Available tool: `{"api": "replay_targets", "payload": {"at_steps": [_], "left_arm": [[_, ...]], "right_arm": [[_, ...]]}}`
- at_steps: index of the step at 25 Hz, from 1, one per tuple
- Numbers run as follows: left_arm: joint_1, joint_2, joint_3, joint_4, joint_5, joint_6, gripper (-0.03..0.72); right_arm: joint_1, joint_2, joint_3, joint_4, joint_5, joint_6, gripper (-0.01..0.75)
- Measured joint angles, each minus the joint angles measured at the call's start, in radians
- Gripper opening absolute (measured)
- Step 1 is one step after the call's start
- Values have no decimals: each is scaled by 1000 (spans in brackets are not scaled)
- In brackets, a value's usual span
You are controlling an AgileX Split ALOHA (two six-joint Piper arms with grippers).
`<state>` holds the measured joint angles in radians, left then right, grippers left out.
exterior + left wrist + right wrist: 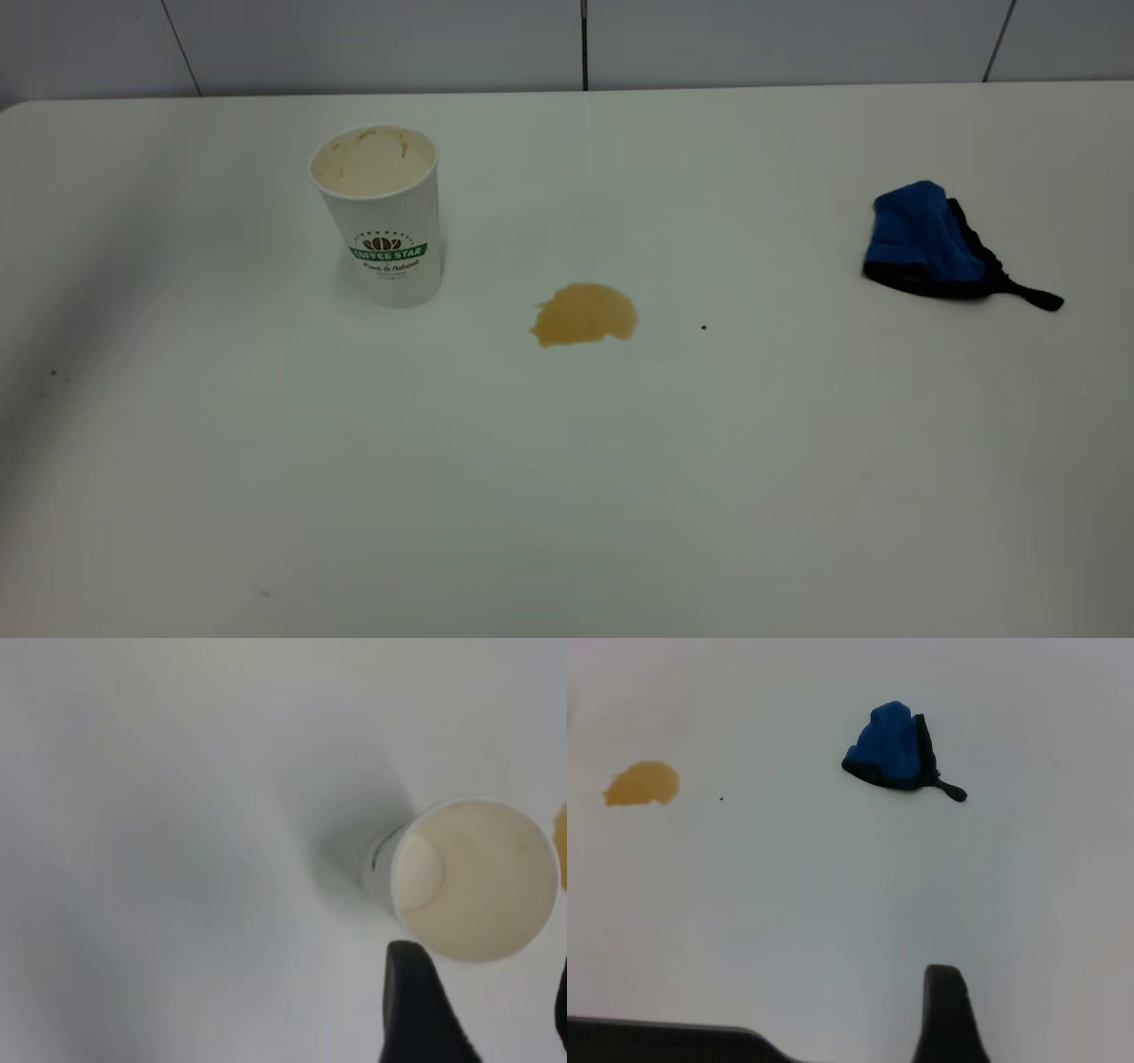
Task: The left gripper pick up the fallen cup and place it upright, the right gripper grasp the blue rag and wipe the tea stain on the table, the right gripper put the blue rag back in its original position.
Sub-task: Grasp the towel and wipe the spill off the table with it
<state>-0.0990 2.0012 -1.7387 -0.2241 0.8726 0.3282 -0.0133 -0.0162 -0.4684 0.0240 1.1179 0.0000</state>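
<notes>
White paper cup [379,215] with green band upright on the plain white table [567,496], beside amber tea stain [585,315]. Left gripper [483,1010] above, spread, empty. Fuzzy blue rag [926,241] well apart; right gripper [950,1014] fingers' state: cannot tell. Risk: snagging the strap, smearing liquid.

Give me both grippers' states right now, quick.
Left gripper: open, holding nothing, above the upright cup.
Right gripper: only one fingertip shows; cannot tell, holding nothing, away from the blue rag.
</notes>
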Motion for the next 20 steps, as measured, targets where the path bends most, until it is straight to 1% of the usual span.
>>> {"api": "replay_targets", "payload": {"at_steps": [4, 7, 8, 10, 12, 14, 17, 20], "left_arm": [[0, -153, -1, 172, 143, -167, 416], [0, -258, -2, 263, 274, -197, 416], [0, -290, -2, 284, 295, -200, 416], [0, -347, 8, 301, 296, -205, 416], [0, -407, 51, 301, 296, -210, 416], [0, -462, 121, 301, 296, -232, 416], [0, -563, 288, 300, 296, -285, 416], [0, -720, 520, 277, 296, -314, 416]], "right_arm": [[0, 0, 0, 0, 0, 0, 553], [0, 0, 0, 0, 0, 0, 553], [0, 0, 0, 0, 0, 0, 553], [0, 0, 0, 0, 0, 0, 553], [0, 0, 0, 0, 0, 0, 553], [0, 0, 0, 0, 0, 0, 553], [0, 0, 0, 0, 0, 0, 553], [0, 0, 0, 0, 0, 0, 553]]}}
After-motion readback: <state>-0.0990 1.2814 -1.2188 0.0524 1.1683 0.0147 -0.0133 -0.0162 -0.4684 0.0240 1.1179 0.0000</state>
